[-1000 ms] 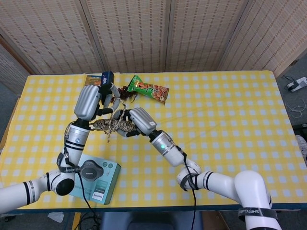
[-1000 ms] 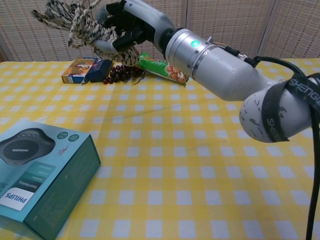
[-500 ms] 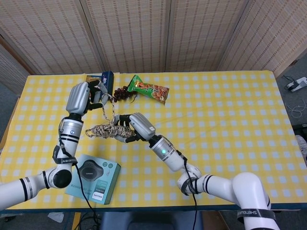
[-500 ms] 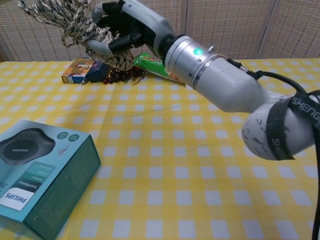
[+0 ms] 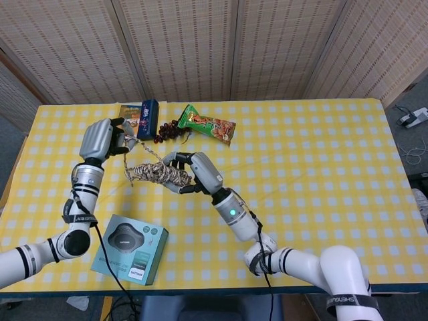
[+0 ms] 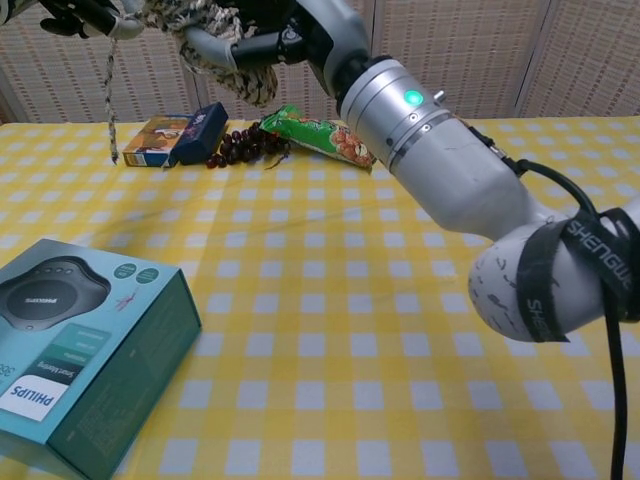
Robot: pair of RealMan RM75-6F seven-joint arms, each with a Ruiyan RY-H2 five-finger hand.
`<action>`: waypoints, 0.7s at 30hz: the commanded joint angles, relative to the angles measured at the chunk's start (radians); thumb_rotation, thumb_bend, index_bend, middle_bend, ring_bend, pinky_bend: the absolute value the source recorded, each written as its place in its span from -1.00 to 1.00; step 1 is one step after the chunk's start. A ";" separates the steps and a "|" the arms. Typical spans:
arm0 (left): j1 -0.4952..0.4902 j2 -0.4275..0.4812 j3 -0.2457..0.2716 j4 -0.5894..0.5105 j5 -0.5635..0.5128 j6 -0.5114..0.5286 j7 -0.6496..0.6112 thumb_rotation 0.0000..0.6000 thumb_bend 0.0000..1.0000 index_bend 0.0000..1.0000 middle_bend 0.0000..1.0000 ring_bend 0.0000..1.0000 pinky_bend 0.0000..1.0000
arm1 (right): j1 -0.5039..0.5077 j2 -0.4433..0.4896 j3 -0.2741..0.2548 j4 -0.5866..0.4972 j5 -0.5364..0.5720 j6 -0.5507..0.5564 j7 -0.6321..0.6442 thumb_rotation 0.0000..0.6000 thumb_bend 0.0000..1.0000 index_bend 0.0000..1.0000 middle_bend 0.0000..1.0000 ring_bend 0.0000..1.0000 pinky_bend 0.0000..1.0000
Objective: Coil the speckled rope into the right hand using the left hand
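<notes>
Above the surface (image 5: 321,174), just this side of the grape bunch (image 5: 168,131), hangs the speckled rope (image 5: 158,173), held as a bundle with its long axis running left to right, its right end seated in the right hand (image 5: 194,175). Fingers (image 5: 175,160) of that hand curled around the coils, clamped on them. From the bundle's left end, a loose strand climbing up and leftward to the left hand (image 5: 101,139), which lies left of the grape bunch and well apart from the bundle. Left hand's fingers (image 5: 119,142) closed on that strand, to judge from the head view; in the chest view only dark fingertips (image 6: 75,12) at the top edge, with a free tail dangling straight down below them, its end level with the small box (image 6: 155,140) beside the grapes.

So the whole matter turns on this: free rope lies left of the coil, and only the left hand reaches it. Likely next, the hands drawing apart, stretching that strand out between them. Some risk of the dangling tail snagging on the grape bunch or the snack packet (image 5: 208,124) beneath. Philips box (image 5: 128,249) well clear, nearer the robot.
</notes>
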 commanded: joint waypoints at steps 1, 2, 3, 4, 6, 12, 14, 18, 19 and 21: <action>-0.001 0.013 0.021 -0.011 -0.009 -0.010 0.025 1.00 -0.20 0.35 0.68 0.50 0.86 | 0.005 -0.032 0.032 0.023 0.021 0.028 -0.014 1.00 -0.37 0.85 0.43 0.11 0.20; -0.001 0.016 0.027 -0.014 -0.011 -0.012 0.032 1.00 -0.20 0.35 0.68 0.50 0.86 | 0.006 -0.038 0.039 0.027 0.026 0.034 -0.015 1.00 -0.37 0.85 0.43 0.11 0.20; -0.001 0.019 0.032 -0.016 -0.012 -0.012 0.038 1.00 -0.20 0.35 0.68 0.50 0.86 | 0.006 -0.045 0.048 0.032 0.031 0.044 -0.016 1.00 -0.37 0.85 0.43 0.11 0.20; 0.000 0.020 0.036 -0.018 -0.013 -0.012 0.041 1.00 -0.20 0.35 0.68 0.50 0.86 | 0.008 -0.055 0.061 0.041 0.039 0.059 -0.021 1.00 -0.37 0.85 0.43 0.11 0.20; 0.000 0.023 0.042 -0.019 -0.017 -0.016 0.045 1.00 -0.20 0.35 0.68 0.49 0.86 | 0.010 -0.065 0.073 0.050 0.044 0.075 -0.020 1.00 -0.37 0.85 0.43 0.11 0.20; -0.001 0.027 0.063 -0.008 -0.018 -0.022 0.058 1.00 -0.20 0.36 0.68 0.50 0.86 | 0.009 -0.074 0.097 0.064 0.060 0.100 -0.023 1.00 -0.36 0.85 0.43 0.11 0.20; 0.002 0.027 0.070 -0.004 -0.016 -0.026 0.057 1.00 -0.20 0.38 0.68 0.50 0.86 | 0.006 -0.070 0.101 0.065 0.066 0.102 -0.032 1.00 -0.35 0.85 0.43 0.11 0.20; 0.007 0.032 0.088 -0.003 -0.003 -0.033 0.060 1.00 -0.20 0.42 0.68 0.50 0.86 | 0.001 -0.064 0.110 0.063 0.078 0.107 -0.055 1.00 -0.34 0.85 0.43 0.11 0.20; 0.009 0.035 0.096 -0.003 0.004 -0.033 0.065 1.00 -0.20 0.43 0.68 0.51 0.86 | -0.001 -0.063 0.116 0.062 0.084 0.110 -0.062 1.00 -0.33 0.85 0.43 0.11 0.20; 0.011 0.039 0.106 -0.003 0.013 -0.032 0.072 1.00 -0.20 0.44 0.68 0.51 0.86 | -0.003 -0.060 0.121 0.061 0.093 0.108 -0.074 1.00 -0.32 0.85 0.43 0.11 0.20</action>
